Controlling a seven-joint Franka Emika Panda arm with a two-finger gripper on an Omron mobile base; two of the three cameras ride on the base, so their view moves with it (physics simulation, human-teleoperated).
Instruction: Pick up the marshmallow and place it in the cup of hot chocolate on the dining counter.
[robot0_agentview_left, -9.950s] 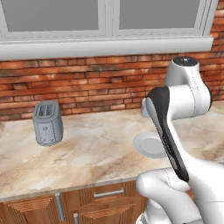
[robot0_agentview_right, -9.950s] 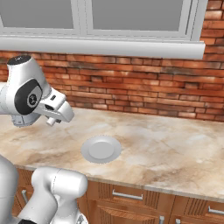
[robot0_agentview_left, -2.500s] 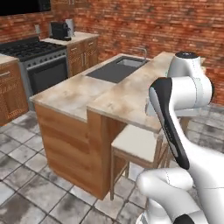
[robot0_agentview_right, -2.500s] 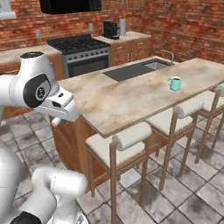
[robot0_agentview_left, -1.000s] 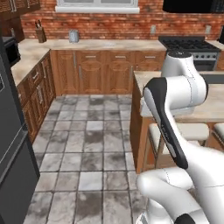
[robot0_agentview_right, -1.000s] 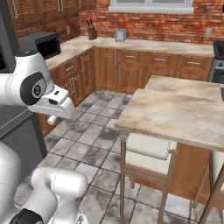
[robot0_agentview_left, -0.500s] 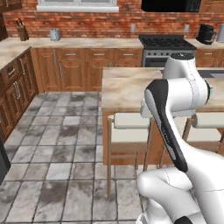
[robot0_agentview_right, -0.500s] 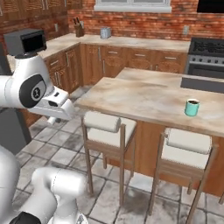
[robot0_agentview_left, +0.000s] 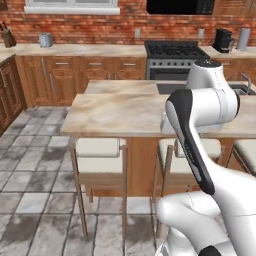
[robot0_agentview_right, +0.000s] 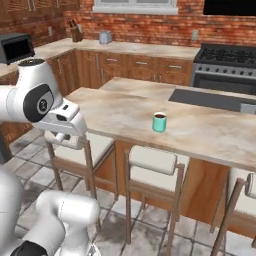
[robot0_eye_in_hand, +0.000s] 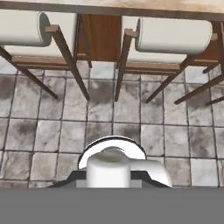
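The marshmallow (robot0_eye_in_hand: 108, 167), a stubby white cylinder, sits at the bottom middle of the hand view, and my gripper (robot0_eye_in_hand: 108, 174) is shut on it, pointing down at the tiled floor in front of the stools. In the right base view my gripper (robot0_agentview_right: 64, 134) hangs at the near left end of the dining counter (robot0_agentview_right: 120, 107), above a stool. The teal cup of hot chocolate (robot0_agentview_right: 159, 122) stands upright on that counter, well to the right of my hand. The left base view shows the dining counter (robot0_agentview_left: 115, 107) ahead, with my arm covering its right part.
Cushioned wooden stools (robot0_agentview_right: 152, 160) (robot0_agentview_left: 97, 147) line the counter's near side and their legs (robot0_eye_in_hand: 68, 57) stand below my hand. A sink (robot0_agentview_right: 215, 100) is set into the counter's far right. A stove (robot0_agentview_left: 172, 50) and wall cabinets stand behind; a microwave (robot0_agentview_right: 15, 47) sits at the left.
The base has driven and turned, so both base views swung. The dining counter and the cup now lie closer and more centred. My gripper has stayed shut on the marshmallow.
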